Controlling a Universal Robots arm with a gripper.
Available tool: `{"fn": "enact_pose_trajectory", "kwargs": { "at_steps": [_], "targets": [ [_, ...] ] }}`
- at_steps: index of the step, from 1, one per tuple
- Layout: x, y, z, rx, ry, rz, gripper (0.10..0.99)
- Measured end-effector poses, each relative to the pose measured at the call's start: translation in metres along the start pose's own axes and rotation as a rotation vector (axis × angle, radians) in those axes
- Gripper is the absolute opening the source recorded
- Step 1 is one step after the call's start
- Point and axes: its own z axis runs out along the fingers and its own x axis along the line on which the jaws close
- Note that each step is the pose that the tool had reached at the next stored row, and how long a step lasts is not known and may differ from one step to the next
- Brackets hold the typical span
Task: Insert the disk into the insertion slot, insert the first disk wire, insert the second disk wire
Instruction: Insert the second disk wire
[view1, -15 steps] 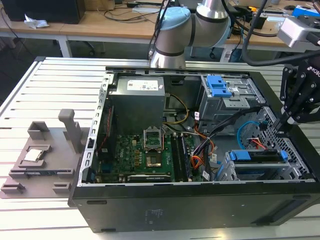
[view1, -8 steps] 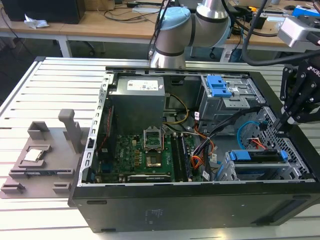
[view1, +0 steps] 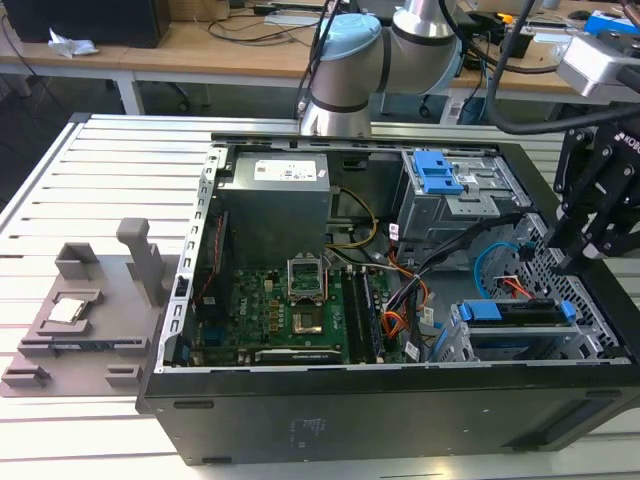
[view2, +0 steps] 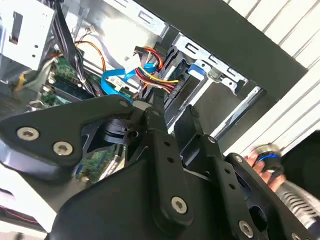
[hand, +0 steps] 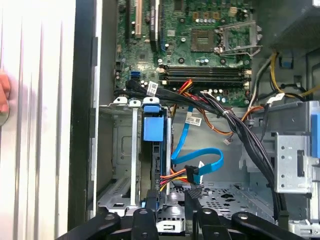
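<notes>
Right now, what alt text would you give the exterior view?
The gripper hangs near the insertion slot, at the exterior view's right, where the disk in its blue carrier sits. The open computer case lies on a slatted table, motherboard exposed.

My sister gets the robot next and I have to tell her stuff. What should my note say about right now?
The gripper is open and empty, poised above the insertion slot.
The disk is already seated in that slot, with its blue carrier showing.
The first disk wire, the flat blue one, lies right by the disk. I cannot tell if it is plugged in.
Done: disk in. Left: both wires unconfirmed.
</notes>
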Motion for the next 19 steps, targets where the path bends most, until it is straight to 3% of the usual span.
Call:
{"fn": "enact_pose_trajectory", "kwargs": {
  "at_steps": [1, 2, 5, 7, 13, 15, 17, 19],
  "targets": [
    [-0.0011, -0.0001, 0.0002, 0.002, 0.0028, -0.049, 0.361],
    [-0.0049, -0.0001, 0.0003, 0.003, 0.0032, -0.061, 0.361],
    [-0.0170, 0.0011, 0.0002, 0.003, 0.0039, -0.074, 0.361],
    [-0.0202, 0.0041, 0.0010, 0.004, 0.0040, -0.077, 0.361],
    [-0.0222, 0.0248, 0.0097, 0.004, 0.0081, -0.093, 0.361],
    [-0.0226, 0.0269, 0.0140, 0.004, 0.0094, -0.099, 0.361],
    [-0.0226, 0.0269, 0.0148, 0.003, 0.0205, -0.100, 0.361],
    [-0.0226, 0.0269, 0.0148, 0.003, 0.0211, -0.100, 0.361]
  ]
}}
